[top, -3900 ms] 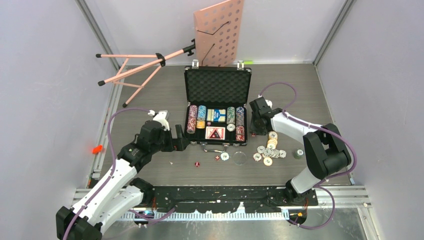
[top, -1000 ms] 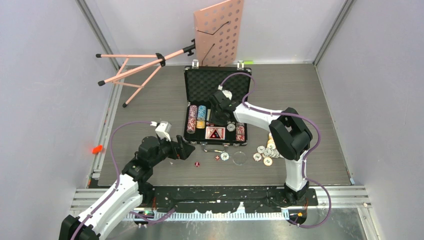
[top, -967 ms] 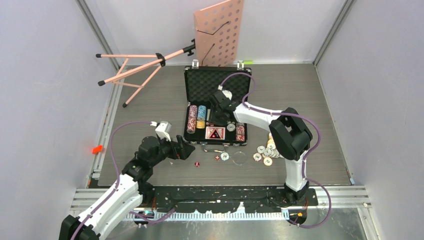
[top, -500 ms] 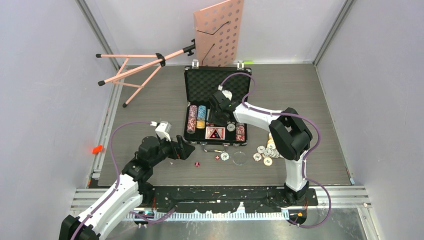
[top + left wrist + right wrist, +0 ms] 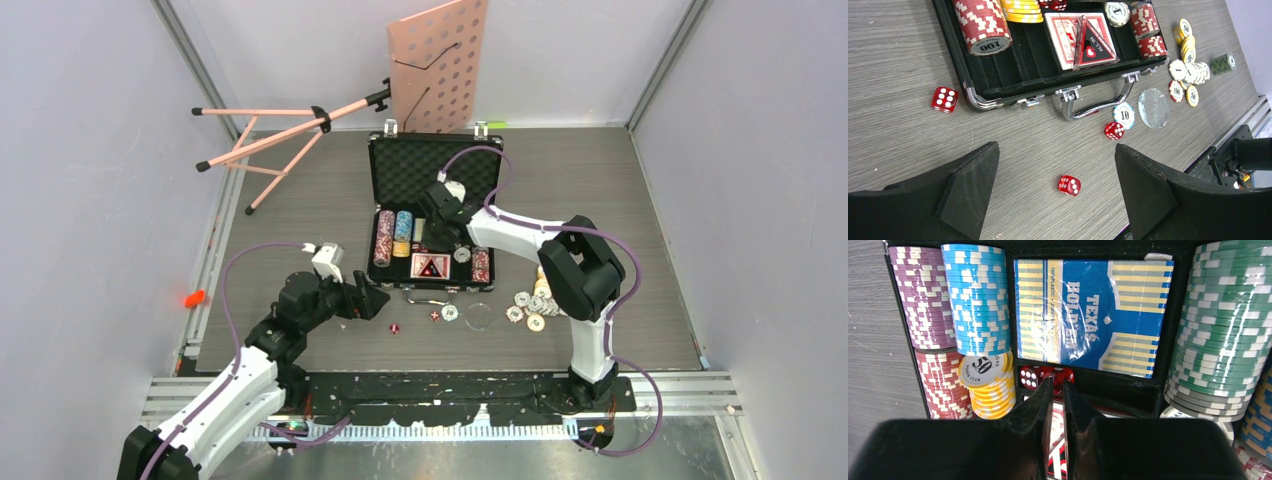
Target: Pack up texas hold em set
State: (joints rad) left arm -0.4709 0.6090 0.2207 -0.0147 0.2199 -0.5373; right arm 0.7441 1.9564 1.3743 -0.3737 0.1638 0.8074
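Top view: the right gripper (image 5: 437,232) has left the loose chips (image 5: 532,305) and now hangs over the open briefcase (image 5: 435,170), so packing is underway.
Left wrist: the left gripper (image 5: 1055,148) is wide apart and empty, with a red die (image 5: 1069,184) at 6 o'clock.
Right wrist: the jaws have narrowed to nearly together with nothing between them. The boxed dice (image 5: 1046,376) lie just beyond at 12 o'clock.

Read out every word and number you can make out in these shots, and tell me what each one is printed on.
"TEXAS HOLD'EM": blue card deck
"100% PLASTIC": same deck; the rest of that line is too small to read
"50" and "POKER CLUB": top yellow chip
"100": end of the dark red chip stack
"10": loose chip by the case handle
"ALL IN": triangular marker on the red cards
Pile of loose chips: mostly too small
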